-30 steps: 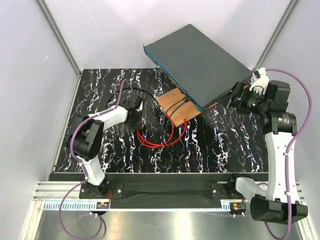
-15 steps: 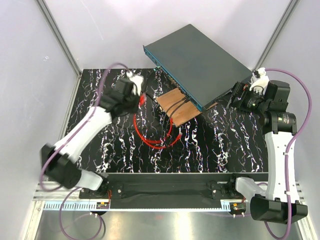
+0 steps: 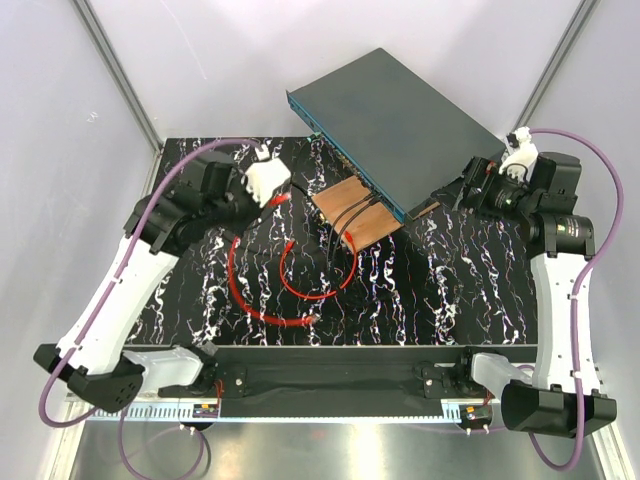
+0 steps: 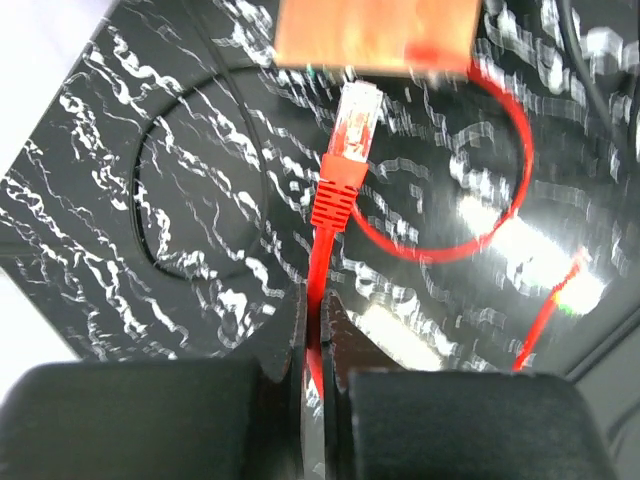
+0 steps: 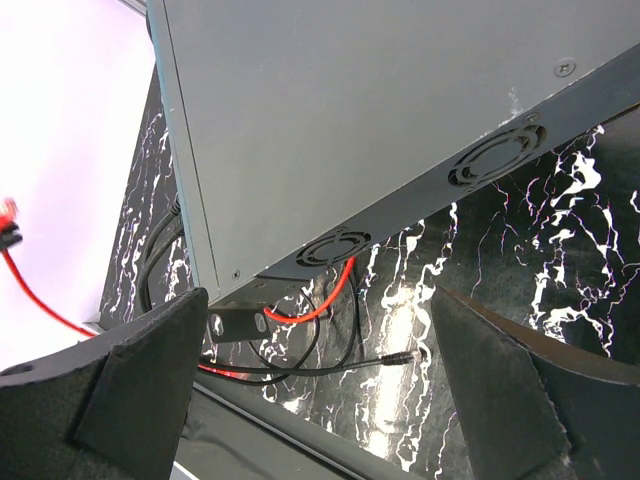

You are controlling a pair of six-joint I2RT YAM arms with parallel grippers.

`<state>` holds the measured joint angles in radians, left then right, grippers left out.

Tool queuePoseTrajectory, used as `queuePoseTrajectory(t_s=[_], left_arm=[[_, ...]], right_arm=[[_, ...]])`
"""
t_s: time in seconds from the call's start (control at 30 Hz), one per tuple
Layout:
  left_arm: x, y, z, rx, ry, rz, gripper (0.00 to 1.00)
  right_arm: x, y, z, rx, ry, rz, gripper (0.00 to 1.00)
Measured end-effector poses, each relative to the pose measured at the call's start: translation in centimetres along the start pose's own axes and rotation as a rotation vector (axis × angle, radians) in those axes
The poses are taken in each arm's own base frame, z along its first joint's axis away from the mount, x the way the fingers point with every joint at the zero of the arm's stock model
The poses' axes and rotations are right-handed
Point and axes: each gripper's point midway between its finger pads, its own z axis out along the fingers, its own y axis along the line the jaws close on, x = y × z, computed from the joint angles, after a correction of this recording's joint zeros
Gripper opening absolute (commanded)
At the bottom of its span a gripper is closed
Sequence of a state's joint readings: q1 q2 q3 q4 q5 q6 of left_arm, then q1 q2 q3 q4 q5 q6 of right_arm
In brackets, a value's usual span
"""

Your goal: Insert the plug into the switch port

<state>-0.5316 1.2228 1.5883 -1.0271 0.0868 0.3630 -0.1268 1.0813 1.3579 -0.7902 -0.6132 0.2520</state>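
Pale walls (image 3: pixel 60 150) enclose a black table (image 3: pixel 450 300) veined in white. At its far side the switch (image 3: pixel 400 120) overlaps a wooden board (image 3: pixel 355 215). The left fingers (image 4: pixel 333 330) pinch the red cable (image 4: pixel 320 250) just behind the plug (image 4: pixel 357 115), raised left of the board. The right fingers (image 3: pixel 458 190) gape empty by the switch's right end.

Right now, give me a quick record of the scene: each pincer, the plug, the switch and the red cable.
left pincer: shut on the red cable, just behind the plug
plug: in the air, not plugged in
right pincer: open, empty, beside the switch
switch: front edge over a wooden board
red cable: hangs from the left pincer
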Motion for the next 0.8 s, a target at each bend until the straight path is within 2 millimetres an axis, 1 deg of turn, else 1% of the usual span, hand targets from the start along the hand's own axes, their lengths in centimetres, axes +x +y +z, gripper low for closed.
queuePoseTrajectory(t_s=[0.1,0.17,0.27,0.33,0.4,0.43,0.57,0.67,0.7,0.73,0.8], left_arm=[[1.7,-0.7,-0.6,0.027,0.036,0.083,0.0],[3.4,-0.9,-1.1,0.023,0.062,0.123,0.0],[5.7,-0.6,-1.8,-0.007,0.101,0.196,0.0],[6.1,-0.6,-2.4,-0.006,0.108,0.24,0.0],[5.8,-1.0,-2.9,0.012,0.086,0.259,0.0],[5.2,-1.3,-3.2,0.033,0.062,0.256,0.0],[1.8,-3.4,-4.5,0.136,-0.083,0.205,0.0],[-0.7,-4.7,-4.8,0.194,-0.178,0.139,0.0],[-1.3,-5.2,-4.7,0.211,-0.197,0.122,0.0],[-2.0,-5.8,-4.5,0.23,-0.217,0.109,0.0],[-3.2,-7.0,-4.1,0.267,-0.245,0.099,0.0]], right_arm=[[0.0,-0.1,0.1,0.0,0.004,0.0,1.0],[-0.1,-0.1,0.2,0.0,0.005,-0.003,1.0],[-0.1,0.0,0.2,-0.008,0.007,-0.019,1.0],[-0.1,0.3,0.1,-0.026,0.008,-0.037,1.0],[-0.3,1.1,-0.2,-0.064,0.008,-0.06,1.0],[-0.4,1.6,-0.3,-0.091,0.008,-0.07,1.0],[-1.2,4.8,-1.4,-0.241,-0.004,-0.12,1.0],[-1.7,7.3,-2.4,-0.366,-0.017,-0.158,0.94],[-1.9,8.1,-2.8,-0.406,-0.02,-0.161,0.89],[-2.0,8.9,-3.1,-0.444,-0.021,-0.158,0.86],[-2.2,10.6,-3.6,-0.516,-0.02,-0.153,0.84]])
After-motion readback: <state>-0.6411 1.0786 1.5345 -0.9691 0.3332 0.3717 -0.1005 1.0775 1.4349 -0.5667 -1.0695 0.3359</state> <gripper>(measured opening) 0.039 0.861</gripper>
